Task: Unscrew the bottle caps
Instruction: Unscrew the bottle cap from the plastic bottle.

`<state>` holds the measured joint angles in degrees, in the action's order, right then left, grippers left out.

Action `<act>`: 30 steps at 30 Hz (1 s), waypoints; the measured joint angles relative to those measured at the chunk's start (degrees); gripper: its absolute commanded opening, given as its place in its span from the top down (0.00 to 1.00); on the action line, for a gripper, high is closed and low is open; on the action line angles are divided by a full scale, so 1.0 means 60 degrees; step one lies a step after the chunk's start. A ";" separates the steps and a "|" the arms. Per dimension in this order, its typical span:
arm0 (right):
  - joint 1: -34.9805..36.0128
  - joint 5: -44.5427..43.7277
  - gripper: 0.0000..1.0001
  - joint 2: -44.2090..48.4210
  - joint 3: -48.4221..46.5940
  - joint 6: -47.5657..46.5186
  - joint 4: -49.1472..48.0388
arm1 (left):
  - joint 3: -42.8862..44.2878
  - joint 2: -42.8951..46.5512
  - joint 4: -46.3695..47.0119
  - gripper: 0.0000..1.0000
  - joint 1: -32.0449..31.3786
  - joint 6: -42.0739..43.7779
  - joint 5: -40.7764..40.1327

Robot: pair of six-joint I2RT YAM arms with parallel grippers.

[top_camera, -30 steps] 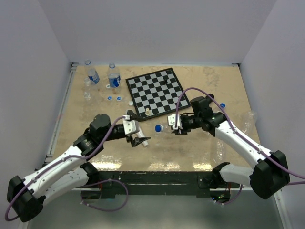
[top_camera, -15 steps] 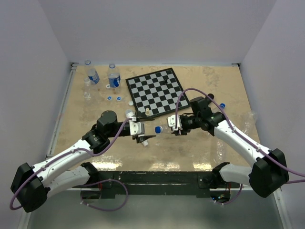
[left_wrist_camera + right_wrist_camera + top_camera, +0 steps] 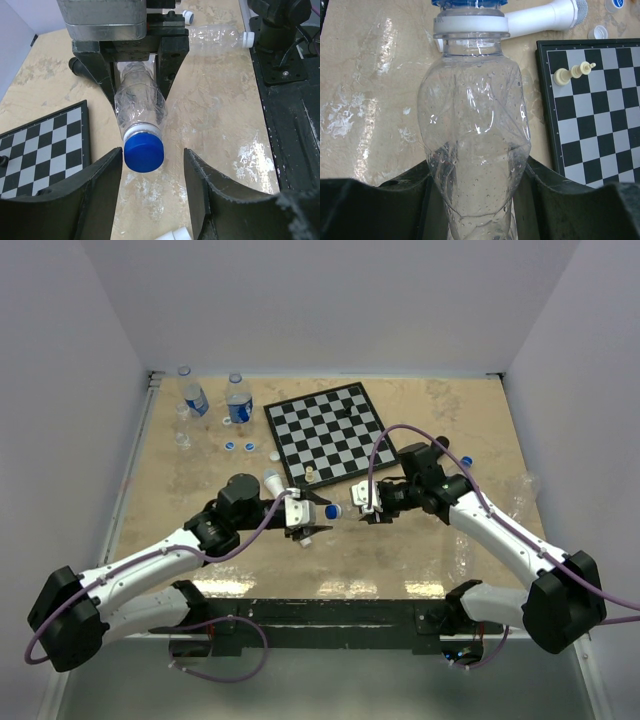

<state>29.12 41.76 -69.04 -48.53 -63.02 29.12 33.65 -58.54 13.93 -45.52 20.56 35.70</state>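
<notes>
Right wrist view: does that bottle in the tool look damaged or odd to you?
Yes. The clear bottle clamped in the right tool is crumpled: its wall is creased and dented inward rather than round. Droplets cling inside it. Its blue cap is on.

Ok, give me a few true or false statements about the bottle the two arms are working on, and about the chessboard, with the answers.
1. The right gripper is clamped on the body of a clear bottle. True.
2. That bottle is closed with a white lid. False: the cap is blue.
3. The left gripper has its fingers either side of the cap, with a gap on each side. True.
4. The chessboard is bare. False: a pale chess piece lies on it near its edge.
</notes>
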 measured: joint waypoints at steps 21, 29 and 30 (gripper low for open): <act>-0.0055 0.0000 0.94 -0.0004 0.0000 0.0069 0.0007 | 0.0328 -0.0441 -0.0219 0.95 -0.0120 -0.0328 -0.0667; -0.0106 -0.0004 0.94 -0.0004 0.0000 0.0106 0.0015 | 0.0845 -0.0637 -0.0867 1.00 -0.0124 -0.2346 -0.1064; -0.0106 0.0007 0.94 -0.0004 0.0000 0.0109 0.0007 | 0.0914 -0.0634 -0.0987 1.00 -0.0124 -0.3027 -0.1224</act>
<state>28.49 41.80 -69.06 -48.53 -62.37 29.17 39.13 -62.35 8.01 -46.26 2.39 28.36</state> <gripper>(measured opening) 0.460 0.388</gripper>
